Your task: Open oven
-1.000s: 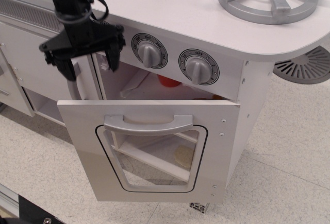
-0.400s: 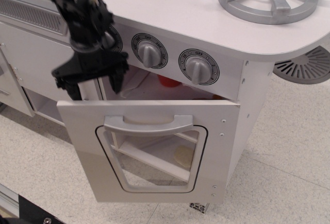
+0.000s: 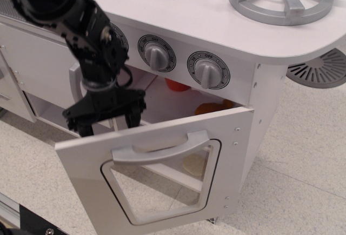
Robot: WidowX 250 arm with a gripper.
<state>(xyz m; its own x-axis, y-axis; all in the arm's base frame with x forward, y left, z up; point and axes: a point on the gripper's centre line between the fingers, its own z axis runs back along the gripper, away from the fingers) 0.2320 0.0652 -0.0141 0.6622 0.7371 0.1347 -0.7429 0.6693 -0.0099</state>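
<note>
observation.image gives me the whole job from above and in front. the oven sits under the stovetop, below two knobs, and its door is already swung partway open, hinged along the right side, left edge swung out toward the camera. through the gap i can make out something red and something orange inside, too hidden to name.

my gripper hangs at the door's top left corner, claw spread, fingers pointing down. one finger looks to be behind the door's top edge and the other out past the left end, though i can't tell whether either is really touching the panel. nothing is pinched between them. the handle is untouched, just below the claw and slightly to its right.

i judge the step in hand is pushing the door further open from behind. to do it well i'd keep the inner finger just behind the edge and follow the door's arc: out toward the camera and round to the right together, not straight out, or the finger will jam on the panel or slip off the corner. working this close to the top edge, the door may twist a little, so i'd go slowly and slide slightly toward the middle if i can. i'd also watch the arm against the cabinet handle just behind it.
</note>
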